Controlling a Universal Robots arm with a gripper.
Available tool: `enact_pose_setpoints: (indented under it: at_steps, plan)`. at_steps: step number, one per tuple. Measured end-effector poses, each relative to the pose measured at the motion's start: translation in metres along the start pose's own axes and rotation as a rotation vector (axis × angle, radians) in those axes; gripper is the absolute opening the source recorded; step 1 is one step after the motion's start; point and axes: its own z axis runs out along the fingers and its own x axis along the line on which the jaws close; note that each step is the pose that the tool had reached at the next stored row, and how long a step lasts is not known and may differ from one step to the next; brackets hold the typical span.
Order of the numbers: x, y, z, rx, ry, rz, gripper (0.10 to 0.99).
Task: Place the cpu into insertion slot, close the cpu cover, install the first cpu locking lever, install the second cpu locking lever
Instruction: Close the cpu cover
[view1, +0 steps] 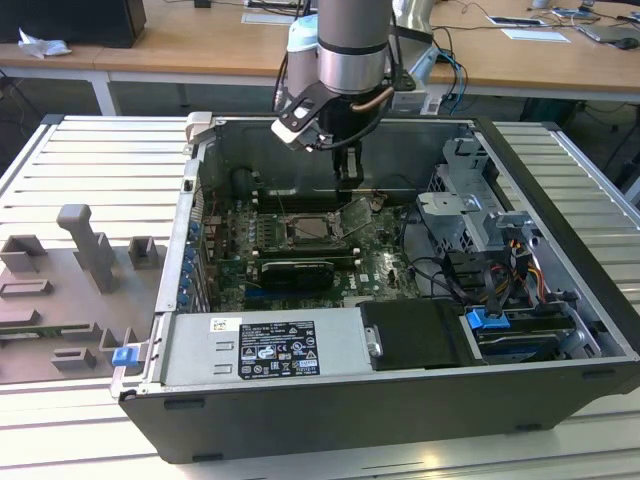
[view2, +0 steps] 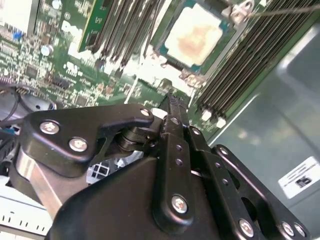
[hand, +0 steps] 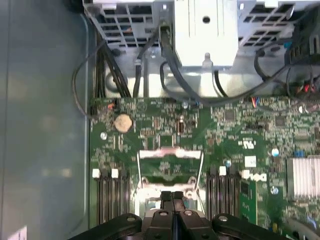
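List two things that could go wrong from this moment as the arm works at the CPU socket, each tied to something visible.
1. The cpu cover is open, with the shut gripper close by it. An off-centre push might bend the thin frame or drop it hard onto the cpu.
2. Long black memory slots flank the socket on both sides, so a sideways drift could catch the gripper on them.
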Motion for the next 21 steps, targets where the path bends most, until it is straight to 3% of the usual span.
enact_pose_setpoints:
  at_steps: [12,21]
  plan:
    - [0.0004,0.0289,0.0053,0.0,0.0001,0.0,0.106]
    - [0.0005,0.041,0.0093,0.0,0.0001,0.0,0.106]
